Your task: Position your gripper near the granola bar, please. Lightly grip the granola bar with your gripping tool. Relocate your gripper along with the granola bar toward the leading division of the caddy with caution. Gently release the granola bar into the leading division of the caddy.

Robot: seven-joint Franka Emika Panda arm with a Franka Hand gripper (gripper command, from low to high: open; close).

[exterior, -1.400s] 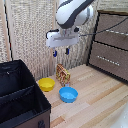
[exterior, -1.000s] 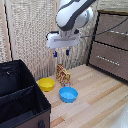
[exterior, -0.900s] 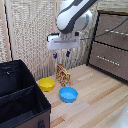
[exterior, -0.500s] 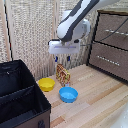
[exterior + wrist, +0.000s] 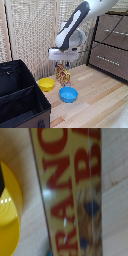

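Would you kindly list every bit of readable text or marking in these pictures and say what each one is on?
"ANO": large red letters on the granola bar, wrist view; the word is cut off at the frame edge.
"RA": more red letters lower on the same packet, partly cut off and blurred.
Print on the packet in the exterior view: too small to read.
Caddy: small pale mark on its outer wall, unreadable.

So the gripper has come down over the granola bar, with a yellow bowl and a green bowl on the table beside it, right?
Not quite. The second bowl is blue, not green, as the exterior view shows. The rest holds: the gripper is down at the granola bar, and the yellow bowl sits beside it on the wooden table.
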